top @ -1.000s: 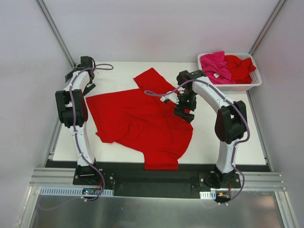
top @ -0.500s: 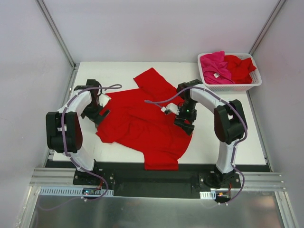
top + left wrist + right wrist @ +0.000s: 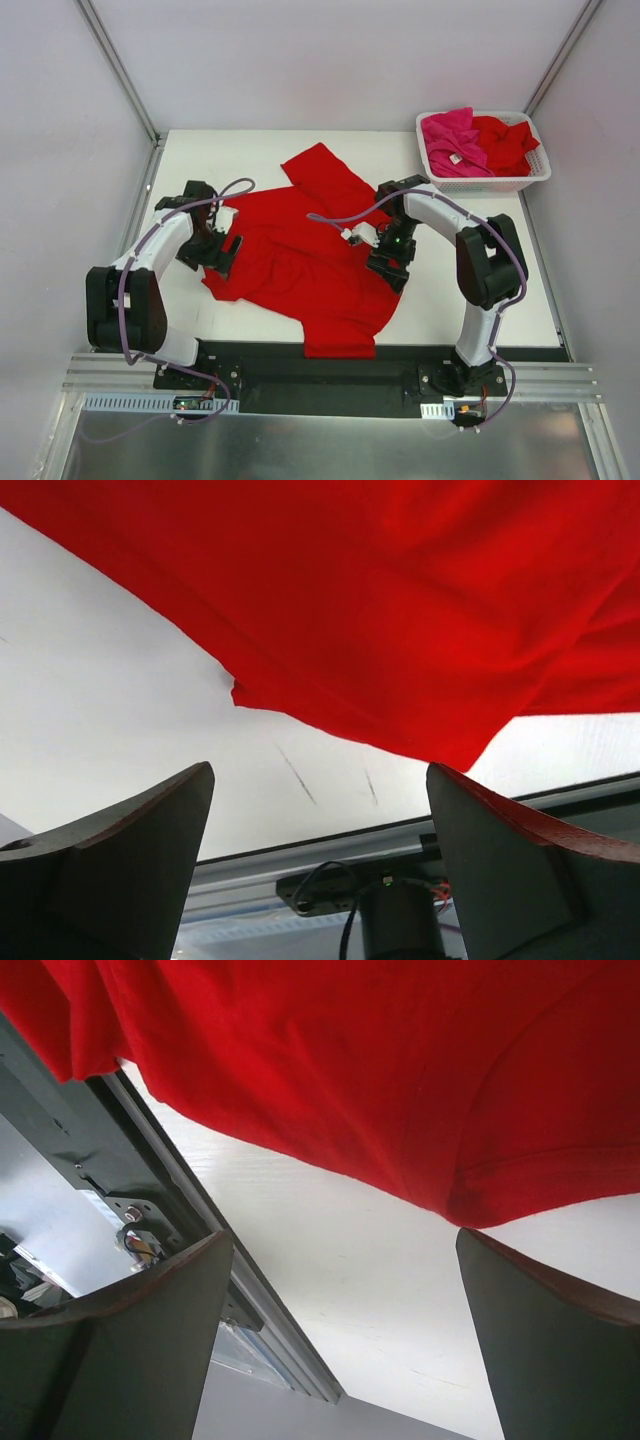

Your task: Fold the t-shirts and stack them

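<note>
One red t-shirt (image 3: pixel 300 262) lies spread and rumpled on the white table (image 3: pixel 480 285), a sleeve pointing to the back. My left gripper (image 3: pixel 226 252) hovers over the shirt's left edge, open. In the left wrist view the red cloth (image 3: pixel 400 610) lies just beyond the open gripper (image 3: pixel 320 865), with nothing between its fingers (image 3: pixel 130 865). My right gripper (image 3: pixel 389 268) is at the shirt's right edge, also open. The right wrist view shows the neckline (image 3: pixel 350 1070) ahead of the empty gripper (image 3: pixel 345 1335). A magenta-pink t-shirt (image 3: pixel 450 135) and another red t-shirt (image 3: pixel 506 142) are piled in the basket.
The white slotted basket (image 3: pixel 500 182) stands at the table's back right corner. Metal rails (image 3: pixel 330 375) and both arm bases run along the near edge. Grey walls close in on the left, right and back.
My left arm has swung from the back left corner down to the shirt's left edge. My right gripper has slid a little nearer along the shirt's right edge.
</note>
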Available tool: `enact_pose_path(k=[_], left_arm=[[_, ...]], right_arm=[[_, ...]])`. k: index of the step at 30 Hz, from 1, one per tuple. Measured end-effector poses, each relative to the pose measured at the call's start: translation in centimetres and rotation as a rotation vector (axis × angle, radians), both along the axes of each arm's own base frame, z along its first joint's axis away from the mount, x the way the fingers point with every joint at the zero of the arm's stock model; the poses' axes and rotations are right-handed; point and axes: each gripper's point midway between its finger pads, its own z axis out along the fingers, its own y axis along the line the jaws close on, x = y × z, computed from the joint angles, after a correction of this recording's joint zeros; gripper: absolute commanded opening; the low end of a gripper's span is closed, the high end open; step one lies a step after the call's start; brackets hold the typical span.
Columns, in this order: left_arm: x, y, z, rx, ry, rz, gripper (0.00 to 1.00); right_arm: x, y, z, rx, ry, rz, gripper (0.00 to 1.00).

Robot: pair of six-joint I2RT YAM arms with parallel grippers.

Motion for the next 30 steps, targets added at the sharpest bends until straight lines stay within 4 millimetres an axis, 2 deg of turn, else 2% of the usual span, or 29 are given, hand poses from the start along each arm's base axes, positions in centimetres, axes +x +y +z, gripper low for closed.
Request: enact_pose_path(k=[5,13,17,22,30], left_arm=[[-1.3,0.2,-2.0,0.018,0.05,0.061,0.86],[-0.7,0.4,-4.6,0.04,0.112,0.12,0.84],[0.6,0.3,-4.7,0.04,0.107,0.133,0.72],[2.9,0.2,-4.3,0.036,0.063,0.135,0.62],[3.3,0.1,-4.3,0.034,0.051,0.135,0.6]], right_arm=[[-0.1,0.2,0.1,0.014,0.007,-0.003,0.96],[-0.5,0.4,0.1,0.025,0.019,-0.005,0.96],[-0.9,0.2,0.2,0.023,0.025,-0.003,0.96],[-0.9,0.2,0.3,0.024,0.024,-0.002,0.96],[-0.9,0.2,0.3,0.024,0.024,-0.002,0.96]])
